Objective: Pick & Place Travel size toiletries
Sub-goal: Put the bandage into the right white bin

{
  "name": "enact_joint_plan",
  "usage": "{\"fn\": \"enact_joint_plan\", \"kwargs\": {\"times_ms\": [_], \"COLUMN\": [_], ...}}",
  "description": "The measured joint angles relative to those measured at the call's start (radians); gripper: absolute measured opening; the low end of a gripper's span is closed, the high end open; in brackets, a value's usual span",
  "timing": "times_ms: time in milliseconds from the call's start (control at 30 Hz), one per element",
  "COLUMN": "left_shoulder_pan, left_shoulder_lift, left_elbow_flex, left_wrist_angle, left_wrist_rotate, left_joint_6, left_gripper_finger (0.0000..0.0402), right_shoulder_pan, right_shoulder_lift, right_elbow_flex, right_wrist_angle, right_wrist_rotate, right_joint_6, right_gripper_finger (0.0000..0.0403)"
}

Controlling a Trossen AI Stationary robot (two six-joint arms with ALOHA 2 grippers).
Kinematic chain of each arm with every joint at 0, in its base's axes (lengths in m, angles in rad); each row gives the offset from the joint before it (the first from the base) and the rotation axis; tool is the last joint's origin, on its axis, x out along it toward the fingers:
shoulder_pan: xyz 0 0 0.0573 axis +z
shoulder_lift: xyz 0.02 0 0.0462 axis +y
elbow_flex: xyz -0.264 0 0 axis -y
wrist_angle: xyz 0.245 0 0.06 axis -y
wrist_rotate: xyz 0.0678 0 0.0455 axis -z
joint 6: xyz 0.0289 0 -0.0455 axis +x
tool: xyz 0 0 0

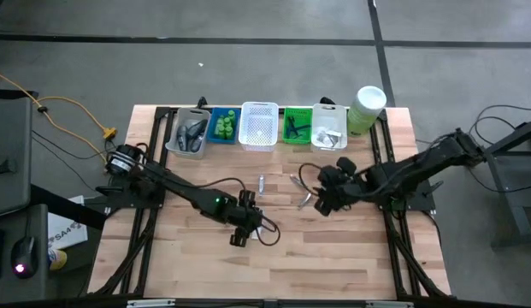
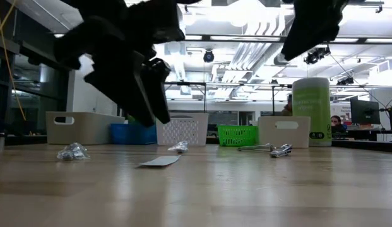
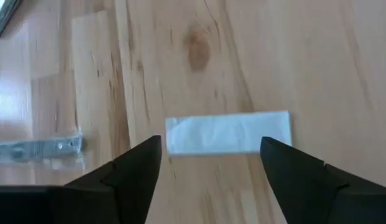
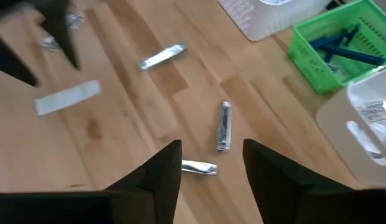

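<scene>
Hovering low over the middle of the bench [image 1: 205,265], the left claw [image 3: 210,163] has its two dark fingers spread wide and holds nothing. A flat white sachet [image 3: 228,132] lies on the wood right under it, just ahead of the fingertips, not touching them. The sachet's long side runs across the gap, from one finger to the other, and it is about as long as the gap is wide. So I think the claw needs a quarter turn, or a careful drop, to pinch it across its short side.

The right claw [image 4: 212,163] hangs further off, half open and empty. A small silvery tube [image 4: 224,126] lies just in front of it, pointing away from it, and a shorter silvery piece [image 4: 199,167] sits between its tips.

The left claw is nearer the sachet.
</scene>
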Motion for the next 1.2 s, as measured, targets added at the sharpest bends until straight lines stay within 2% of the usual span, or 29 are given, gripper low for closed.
{"fn": "enact_joint_plan", "kwargs": {"times_ms": [300,633,867,1033,1200], "left_shoulder_pan": [0.015,0.015,0.016,0.029,0.035], "left_shoulder_lift": [0.104,0.107,0.126,0.161,0.195], "left_elbow_flex": [0.0,0.0,0.003,0.006,0.006], "left_wrist_angle": [0.055,0.068,0.088,0.107,0.082], "left_wrist_rotate": [0.014,0.019,0.05,0.129,0.132], "left_joint_6": [-0.006,-0.044,-0.077,-0.091,-0.133], "left_gripper_finger": [0.028,0.0278,0.0218,0.0183,0.0151], "right_shoulder_pan": [0.144,0.211,0.23,0.239,0.238], "right_shoulder_lift": [0.012,0.011,0.011,0.011,0.011], "right_elbow_flex": [0.0,0.0,0.0,0.0,0.0], "right_wrist_angle": [0.043,0.065,0.071,0.072,0.073], "right_wrist_rotate": [0.029,0.081,0.083,0.083,0.083], "right_joint_6": [0.081,0.102,0.107,0.107,0.11], "right_gripper_finger": [0.0147,0.0137,0.0136,0.0136,0.0136]}}
